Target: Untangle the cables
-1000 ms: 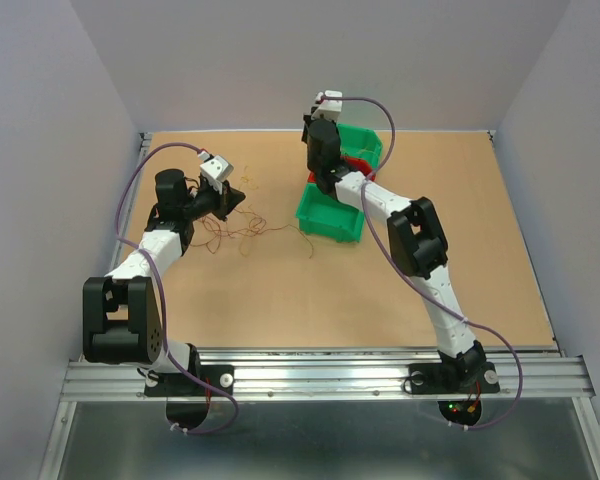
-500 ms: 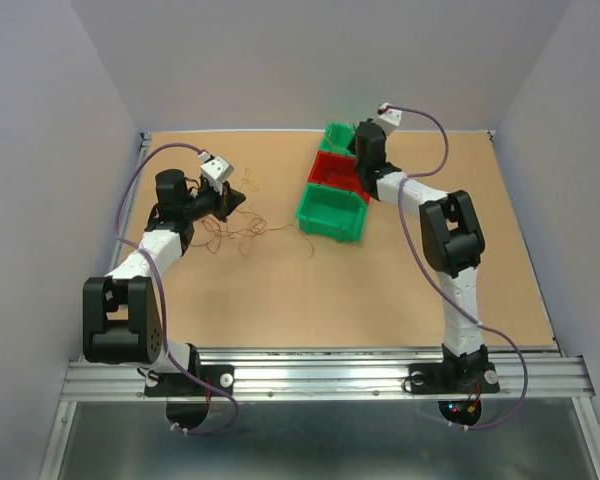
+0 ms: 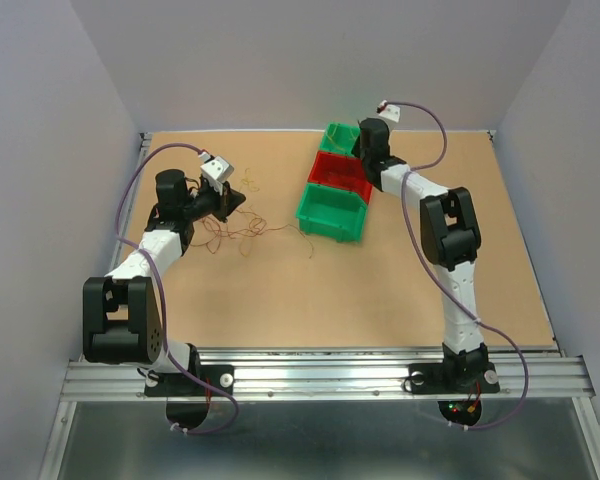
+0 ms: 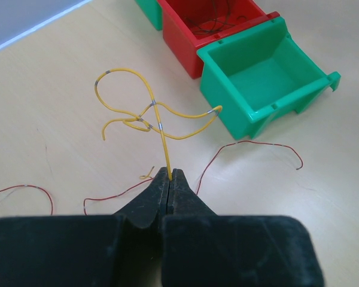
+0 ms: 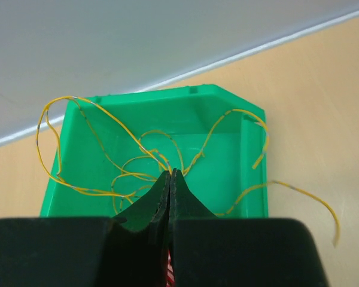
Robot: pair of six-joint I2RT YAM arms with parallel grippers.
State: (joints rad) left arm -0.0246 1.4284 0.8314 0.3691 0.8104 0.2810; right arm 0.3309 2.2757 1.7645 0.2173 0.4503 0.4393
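The cables are thin curly wires. A yellow cable [image 4: 158,119] rises in loops from my left gripper [image 4: 169,173], which is shut on its end well above the table. Red-brown cables [image 4: 251,143] lie loose on the board, and in the top view they form a tangle [image 3: 242,230] just right of the left gripper [image 3: 235,200]. My right gripper [image 5: 170,173] is shut on another yellow cable [image 5: 107,122], whose loops hang into and over the far green bin [image 5: 161,101]. From above, the right gripper [image 3: 365,150] hovers at that bin [image 3: 336,134].
Three bins stand in a diagonal row: the far green one, a red bin [image 3: 340,172] with dark wire inside, and a near green bin [image 3: 330,212], empty in the left wrist view [image 4: 263,84]. Walls enclose the board on three sides.
The right arm has swung down and to the right, from the left side of the far green bin to its right side. The left arm has not moved.
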